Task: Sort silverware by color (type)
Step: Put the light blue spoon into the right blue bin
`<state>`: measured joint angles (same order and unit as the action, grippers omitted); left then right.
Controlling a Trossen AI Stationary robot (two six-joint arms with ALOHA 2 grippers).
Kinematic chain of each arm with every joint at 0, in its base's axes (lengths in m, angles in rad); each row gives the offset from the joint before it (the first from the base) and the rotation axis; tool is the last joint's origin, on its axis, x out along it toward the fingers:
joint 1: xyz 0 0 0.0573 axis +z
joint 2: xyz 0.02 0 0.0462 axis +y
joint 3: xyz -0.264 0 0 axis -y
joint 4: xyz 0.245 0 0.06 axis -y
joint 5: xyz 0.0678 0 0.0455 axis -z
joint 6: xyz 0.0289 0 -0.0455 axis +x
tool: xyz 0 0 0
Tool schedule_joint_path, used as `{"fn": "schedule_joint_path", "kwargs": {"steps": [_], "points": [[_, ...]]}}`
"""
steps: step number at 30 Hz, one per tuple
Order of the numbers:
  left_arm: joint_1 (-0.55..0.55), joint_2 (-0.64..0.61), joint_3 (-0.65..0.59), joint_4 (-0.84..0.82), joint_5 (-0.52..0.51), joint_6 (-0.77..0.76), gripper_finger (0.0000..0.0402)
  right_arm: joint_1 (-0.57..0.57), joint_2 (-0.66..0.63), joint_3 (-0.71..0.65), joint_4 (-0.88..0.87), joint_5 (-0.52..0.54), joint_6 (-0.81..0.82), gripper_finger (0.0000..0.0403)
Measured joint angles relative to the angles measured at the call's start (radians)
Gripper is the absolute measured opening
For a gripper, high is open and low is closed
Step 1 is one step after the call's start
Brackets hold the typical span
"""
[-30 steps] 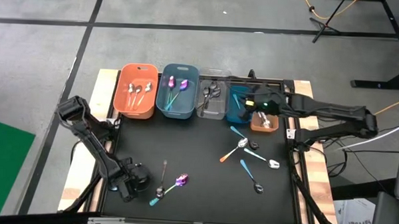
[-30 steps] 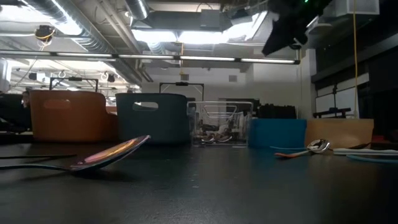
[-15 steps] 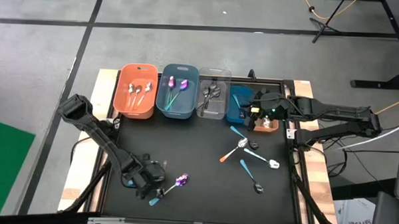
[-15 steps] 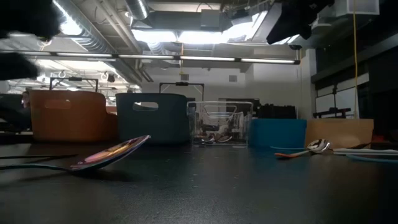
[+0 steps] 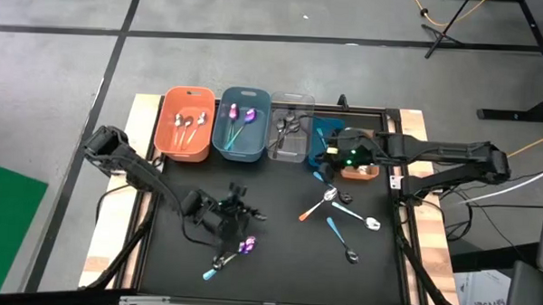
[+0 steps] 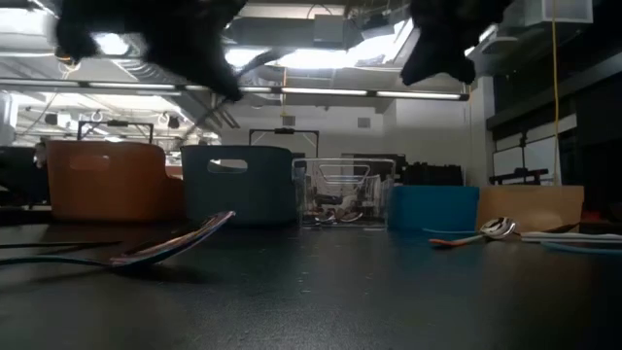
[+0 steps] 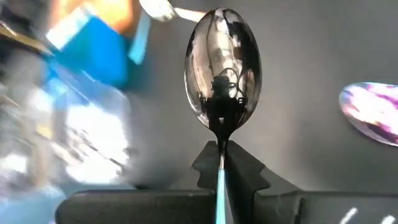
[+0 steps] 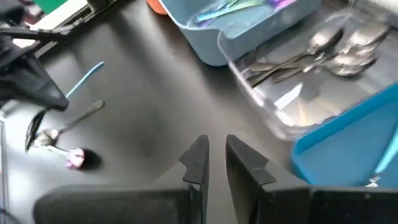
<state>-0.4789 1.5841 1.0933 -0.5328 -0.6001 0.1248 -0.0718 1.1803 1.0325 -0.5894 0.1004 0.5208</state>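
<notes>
The left gripper (image 7: 221,163) is clamped on the light-blue handle of a silver-bowled spoon (image 7: 222,68), whose bowl sticks out just past the fingertips; it hangs above the black mat (image 5: 277,252), over a purple spoon (image 5: 246,247) lying near the front left. The right gripper (image 8: 213,163), fingers narrowly parted and empty, hovers by the blue bin (image 5: 321,147) at the back. More loose spoons (image 5: 340,207) lie on the mat's right half, well apart from the left gripper.

free: mat centre (image 5: 278,221) — open | blocked: bins (image 5: 245,124) along far edge
</notes>
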Motion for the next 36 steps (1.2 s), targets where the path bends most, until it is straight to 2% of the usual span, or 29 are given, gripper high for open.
{"fn": "schedule_joint_path", "kwargs": {"steps": [3,7,11,20,29,36], "points": [[0.029,0.0,0.001,0.132,-0.045,0.234,0.0006,0.0,0.041,0.0,0.051,-0.05,0.09,0.0046],[0.063,0.0,0.002,0.305,-0.056,0.558,0.0006,0.0,0.095,0.0,0.16,-0.123,0.224,0.0046],[0.093,0.0,0.002,0.421,-0.061,0.765,0.0006,0.0,0.132,0.0,0.268,-0.166,0.321,0.0046],[0.135,0.0,0.002,0.495,-0.062,0.986,0.0006,0.0,0.19,0.0,0.44,-0.245,0.403,0.0046],[0.169,0.0,0.002,0.528,-0.06,1.14,0.0006,0.0,0.231,0.0,0.513,-0.225,0.403,0.0046],[0.209,0.0,0.002,0.528,0.031,1.169,0.0006,0.0,0.261,0.0,0.533,-0.223,0.402,0.0046]]}}
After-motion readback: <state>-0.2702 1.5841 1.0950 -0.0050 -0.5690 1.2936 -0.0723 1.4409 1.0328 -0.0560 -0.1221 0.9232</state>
